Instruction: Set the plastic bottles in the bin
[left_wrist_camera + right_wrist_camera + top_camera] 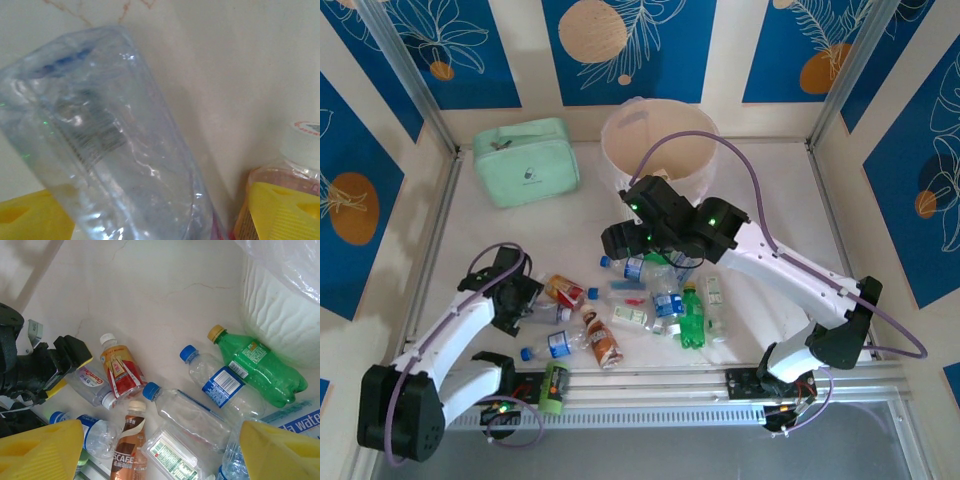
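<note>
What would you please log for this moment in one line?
left jaws: open, straddling clear bottle | right jaws: open, empty, over bottles | bin: upright

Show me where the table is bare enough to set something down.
Bare table lies between the mint-green pouch and the left gripper, and in the far right corner beside the bin. The plastic bottles crowd the near centre.
</note>
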Tool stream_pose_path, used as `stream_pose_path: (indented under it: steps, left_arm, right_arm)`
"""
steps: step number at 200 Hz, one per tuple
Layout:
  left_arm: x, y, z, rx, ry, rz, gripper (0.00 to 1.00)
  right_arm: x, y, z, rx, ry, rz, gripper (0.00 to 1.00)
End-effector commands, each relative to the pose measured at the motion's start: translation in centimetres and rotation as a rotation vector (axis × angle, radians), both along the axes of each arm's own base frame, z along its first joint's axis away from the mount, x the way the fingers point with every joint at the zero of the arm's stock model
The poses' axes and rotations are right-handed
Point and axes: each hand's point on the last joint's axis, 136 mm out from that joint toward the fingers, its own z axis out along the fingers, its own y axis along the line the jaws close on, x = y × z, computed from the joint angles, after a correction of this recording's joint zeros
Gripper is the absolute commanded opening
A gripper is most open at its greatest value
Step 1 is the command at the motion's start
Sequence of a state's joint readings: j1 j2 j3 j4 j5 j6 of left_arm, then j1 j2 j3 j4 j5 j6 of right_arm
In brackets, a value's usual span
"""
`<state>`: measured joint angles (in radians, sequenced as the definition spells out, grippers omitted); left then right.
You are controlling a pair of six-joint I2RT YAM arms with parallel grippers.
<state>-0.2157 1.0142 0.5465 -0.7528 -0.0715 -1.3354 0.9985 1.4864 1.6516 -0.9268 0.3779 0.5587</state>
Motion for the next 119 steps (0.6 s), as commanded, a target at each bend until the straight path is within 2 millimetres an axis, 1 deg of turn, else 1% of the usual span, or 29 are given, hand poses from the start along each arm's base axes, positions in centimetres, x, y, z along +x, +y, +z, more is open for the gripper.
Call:
stream_pose_path:
  steps: [1,46,66,119]
  left_arm:
    - [0.9,0.0,-0.5,-0.017,-0.011,0.037,0.85]
    - [2.0,-0.2,-1.4,-0.019,-0.002,0.035,0.79]
    - [2.3,-0.3,-1.8,-0.021,0.007,0.032,0.74]
    - [3.0,-0.1,-1.8,-0.002,-0.001,0.018,0.64]
  right_arm:
    - [-0.3,-0.2,0.7,0.036,-0.006,-0.008,0.82]
    - [-0.1,-0.3,0.0,0.023,0.006,-0.026,0.81]
    - [-0.1,-0.5,-0.2,0.021,0.008,-0.033,0.81]
    - [0.2,-0.8,-0.6,0.03,0.019,-0.051,0.8]
